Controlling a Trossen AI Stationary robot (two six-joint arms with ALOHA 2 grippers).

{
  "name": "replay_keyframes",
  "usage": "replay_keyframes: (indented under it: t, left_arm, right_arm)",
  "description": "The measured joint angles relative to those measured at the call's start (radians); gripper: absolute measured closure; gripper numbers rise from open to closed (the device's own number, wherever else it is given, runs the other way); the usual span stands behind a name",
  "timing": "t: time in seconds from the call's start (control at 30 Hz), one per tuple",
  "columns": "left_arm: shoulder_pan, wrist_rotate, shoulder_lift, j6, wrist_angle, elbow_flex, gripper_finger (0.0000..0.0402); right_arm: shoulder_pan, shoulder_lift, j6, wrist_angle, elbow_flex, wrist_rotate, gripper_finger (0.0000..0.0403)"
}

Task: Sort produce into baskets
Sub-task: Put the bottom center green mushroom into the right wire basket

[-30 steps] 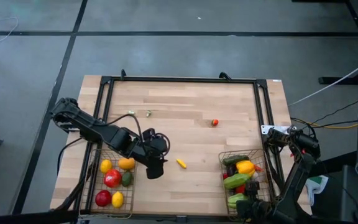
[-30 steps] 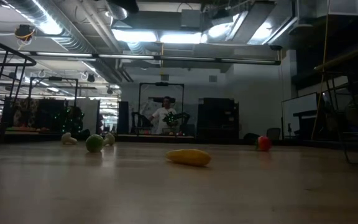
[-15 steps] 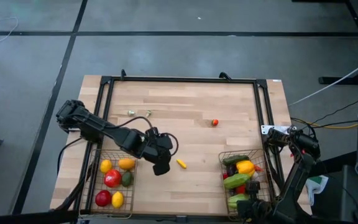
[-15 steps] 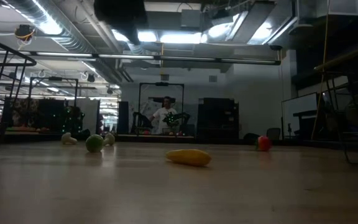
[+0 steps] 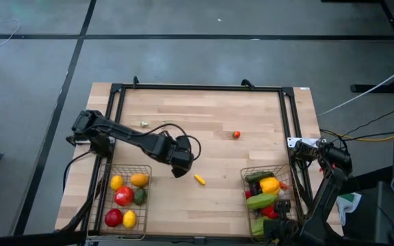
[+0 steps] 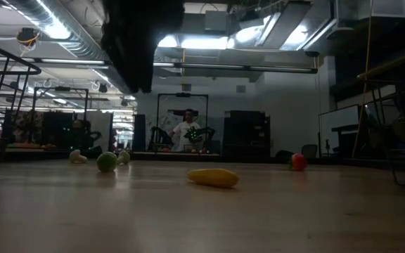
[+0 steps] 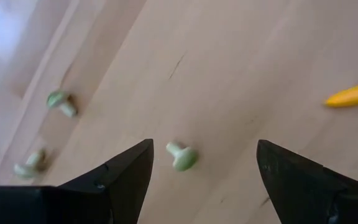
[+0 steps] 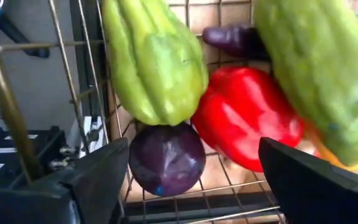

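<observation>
My left gripper (image 5: 178, 168) hangs open and empty above the table's middle, between the left basket (image 5: 147, 199) and the far edge; it also shows in the low view (image 6: 136, 49). Through its fingers (image 7: 204, 146) I see a small green piece (image 7: 182, 156) lying on the wood, two more green pieces (image 7: 61, 102) farther off, and a yellow piece (image 7: 353, 94). The yellow piece (image 5: 199, 180) lies just right of the gripper. A red piece (image 5: 237, 134) lies farther back. My right gripper (image 8: 194, 146) is open above the produce in the right basket (image 5: 243, 198).
The left basket holds yellow, red and green pieces (image 5: 124, 197); the right one holds green, yellow, red and purple pieces (image 5: 262, 198). A black frame (image 5: 197, 87) borders the table. Bare wood lies between the baskets. A person stands far back in the room (image 6: 186, 130).
My left gripper has gone from beside the left basket's right rim toward the table's far edge and a little to the right, coming into the low view from above. The produce on the table has stayed in place.
</observation>
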Motion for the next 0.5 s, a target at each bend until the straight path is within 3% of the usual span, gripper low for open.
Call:
replay_keyframes:
  t: [0.5]
  left_arm:
    - [0.081,0.078,0.086,-0.113,-0.077,-0.030,0.0121]
  right_arm:
    - [-0.001,-0.157,-0.005,-0.085,0.001,0.267,0.0052]
